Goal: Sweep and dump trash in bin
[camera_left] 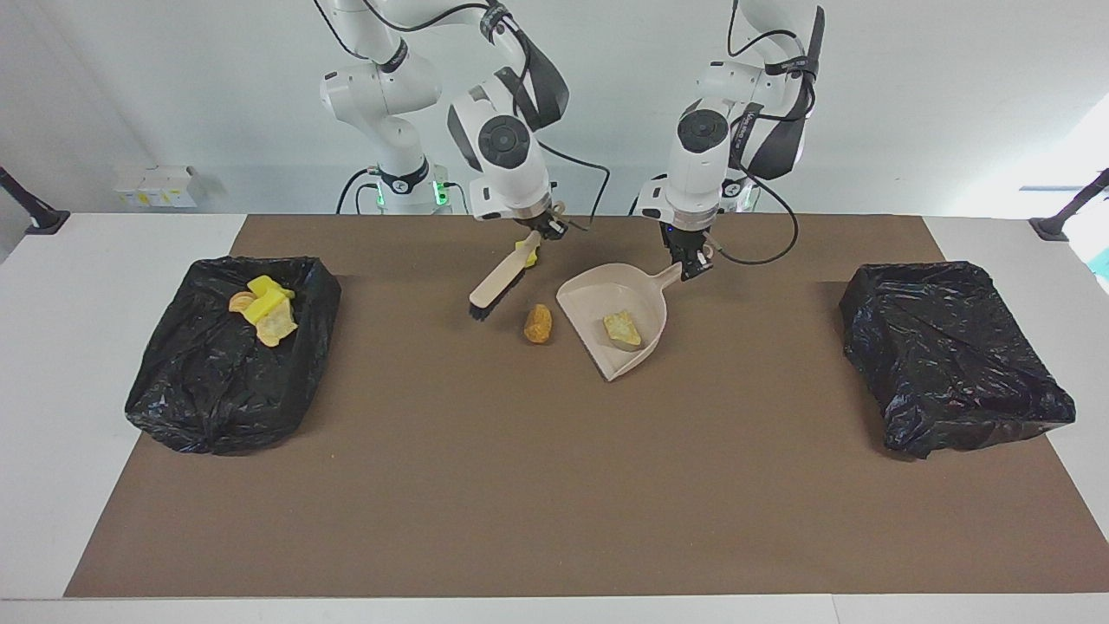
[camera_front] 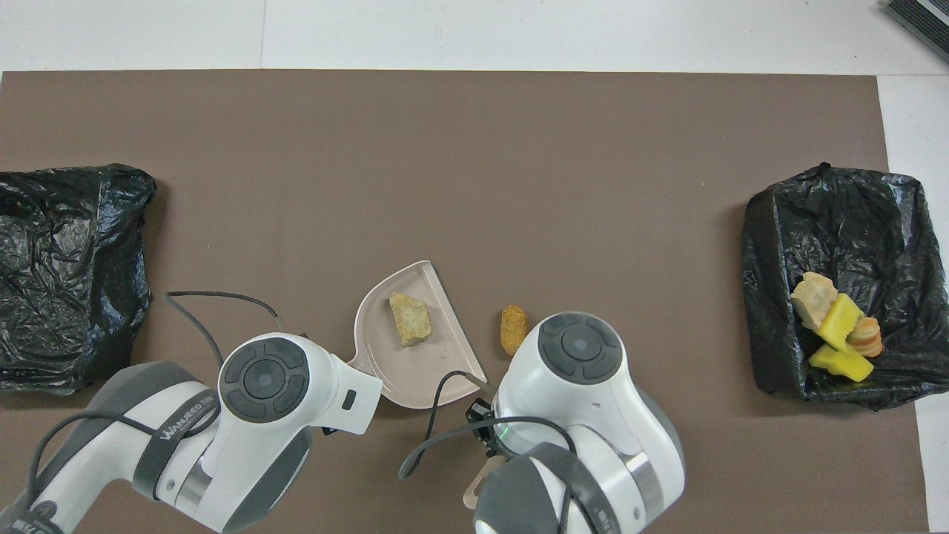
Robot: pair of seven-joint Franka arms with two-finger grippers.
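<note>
You have a wide brown mat (camera_left: 554, 485) covering the white table (camera_left: 52, 364), and it carries everything else.

At the left arm's end of the mat sits a crumpled black plastic-lined bin (camera_left: 953, 355) with nothing showing in it. At the right arm's end sits its twin, a second black plastic-lined bin (camera_left: 225, 364), which holds a small heap of trash (camera_left: 264, 309): bright yellow spongy wedges and golden-brown pastry pieces.

Between the bins, close to the robots, lies the beige plastic dustpan (camera_left: 598, 303), flat on the mat with its open mouth turned away from the robots and toward the right arm's end. One pale golden pastry chunk (camera_left: 622, 328) lies inside the pan. Your left gripper (camera_left: 693, 260) is closed tight on the dustpan's handle.

Your right gripper (camera_left: 544, 227) is clamped on the handle of the beige brush with black bristles (camera_left: 496, 282), which slants down toward the right arm's end; you cannot tell here whether the bristles touch the mat. A small bright yellow spongy wedge (camera_left: 528, 250) shows just beside the brush handle, under that gripper.

A small golden-brown cork-shaped roll (camera_left: 538, 322) lies on the mat just beside the dustpan's mouth, between bristles and pan, apart from both.
</note>
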